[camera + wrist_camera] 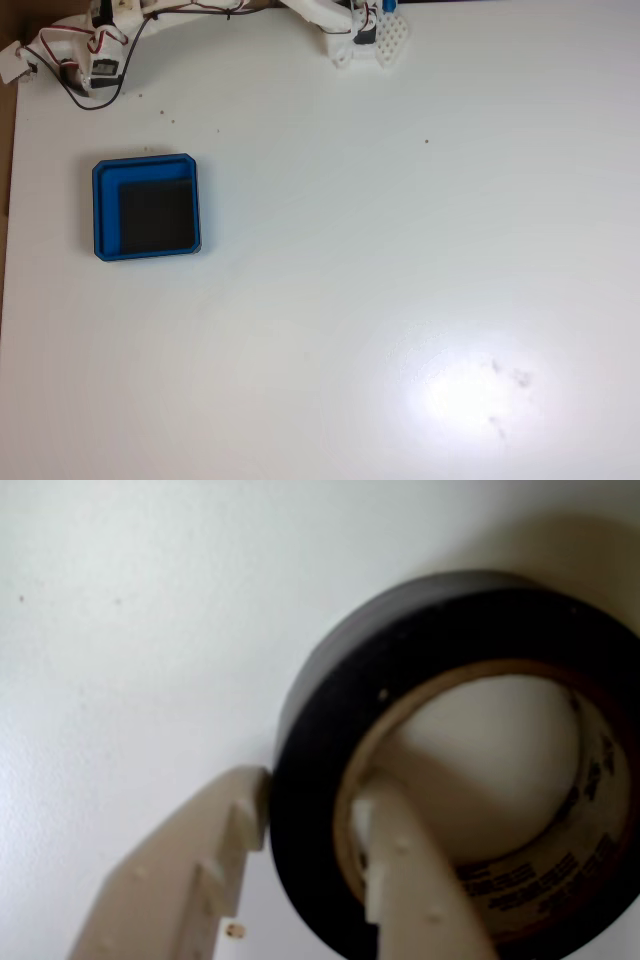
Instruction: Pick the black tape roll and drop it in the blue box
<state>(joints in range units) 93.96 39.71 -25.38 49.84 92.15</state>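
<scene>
wrist view: gripper point(308, 815) is clamped on the black tape roll point(330, 730), one pale finger inside the roll's hole against the cardboard core, the other pressed on the outer black wall, so the roll's left wall sits pinched between them. roll is seen from its open face, hole showing the white table point(130, 630) through it; printed text on the inner core is too blurred to read. can't tell from this view whether the roll is lifted or touching the table

fixed view: blue box point(104, 210) sits on the table point(400, 300) toward the left side, black floor bare. white arm parts and wiring point(90, 50) lie along the top edge, up and left of the box; more arm structure point(360, 35) up and well to the right of the box. glare patch on the table far to the lower right of the box
</scene>
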